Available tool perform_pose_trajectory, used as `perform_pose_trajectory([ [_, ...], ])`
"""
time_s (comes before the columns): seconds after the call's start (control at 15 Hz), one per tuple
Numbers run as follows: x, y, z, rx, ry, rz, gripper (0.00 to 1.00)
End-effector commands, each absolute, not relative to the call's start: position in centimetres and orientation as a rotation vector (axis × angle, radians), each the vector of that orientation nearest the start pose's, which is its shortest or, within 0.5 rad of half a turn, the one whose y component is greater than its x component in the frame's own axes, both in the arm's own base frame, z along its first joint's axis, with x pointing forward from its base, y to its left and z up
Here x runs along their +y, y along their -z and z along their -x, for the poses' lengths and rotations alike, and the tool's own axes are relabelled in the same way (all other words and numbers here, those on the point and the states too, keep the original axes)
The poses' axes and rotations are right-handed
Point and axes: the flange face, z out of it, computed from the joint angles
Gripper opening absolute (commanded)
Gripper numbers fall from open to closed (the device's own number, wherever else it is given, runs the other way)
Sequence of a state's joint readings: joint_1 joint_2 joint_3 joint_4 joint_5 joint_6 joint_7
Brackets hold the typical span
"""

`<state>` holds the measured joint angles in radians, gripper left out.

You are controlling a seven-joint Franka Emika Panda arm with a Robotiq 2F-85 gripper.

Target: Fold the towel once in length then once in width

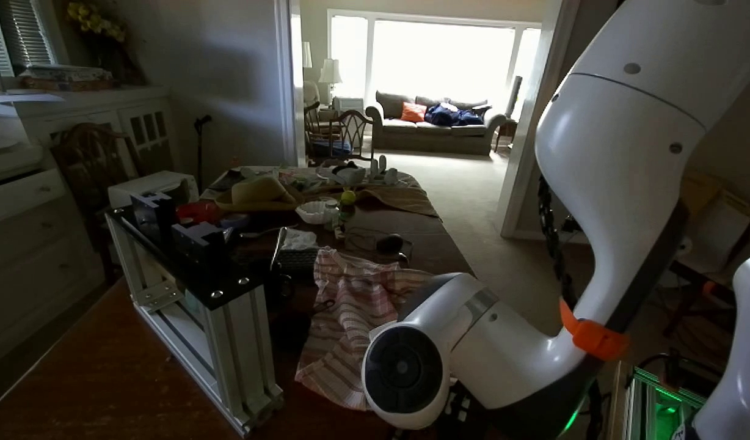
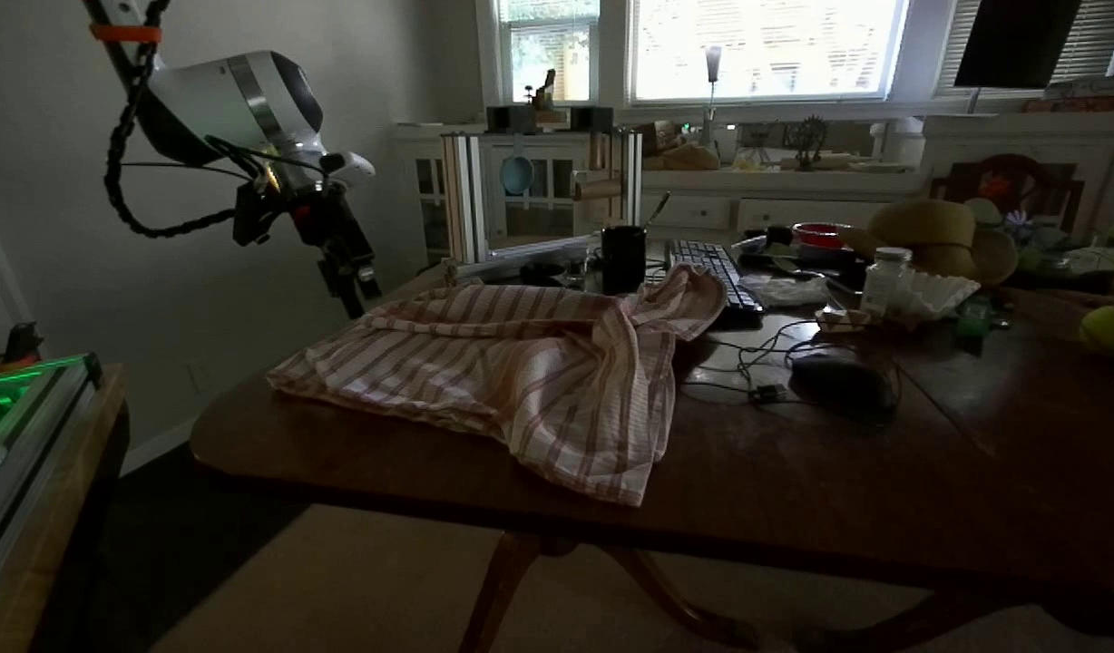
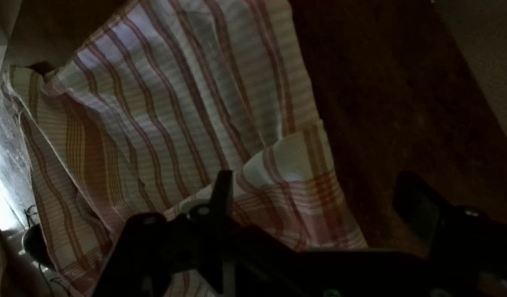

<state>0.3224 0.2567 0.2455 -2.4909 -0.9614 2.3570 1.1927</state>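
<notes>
Pink-striped, the towel [image 2: 466, 358] lies rumpled on the bench [image 2: 820, 490], my empty gripper [image 3: 313, 181] spread apart near its edge; wrinkles could make me pinch several layers, bunching the fold.

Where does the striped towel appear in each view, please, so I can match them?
In an exterior view: towel below centre, partly hidden by the arm.
In an exterior view: towel mostly left of centre.
Wrist view: towel across left and centre, partly behind the gripper.
Shared landmark: brown tabletop under it.
</notes>
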Motion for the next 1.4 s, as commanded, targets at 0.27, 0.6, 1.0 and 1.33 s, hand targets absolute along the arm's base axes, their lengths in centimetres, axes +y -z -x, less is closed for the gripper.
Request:
perform_pose_trajectory([
  [0.27, 23.0, -15.7, -37.7, 0.427, -0.379, -2.495, 0.68],
  [0.6, 22.2, -14.9, -37.6, 0.489, -0.396, -2.47, 0.28],
  [1.0, 22.7, -15.9, -38.0, 0.502, -0.402, -2.521, 0.0],
  [1.33, 22.6, -19.5, -39.2, 0.561, -0.367, -2.669, 0.01],
])
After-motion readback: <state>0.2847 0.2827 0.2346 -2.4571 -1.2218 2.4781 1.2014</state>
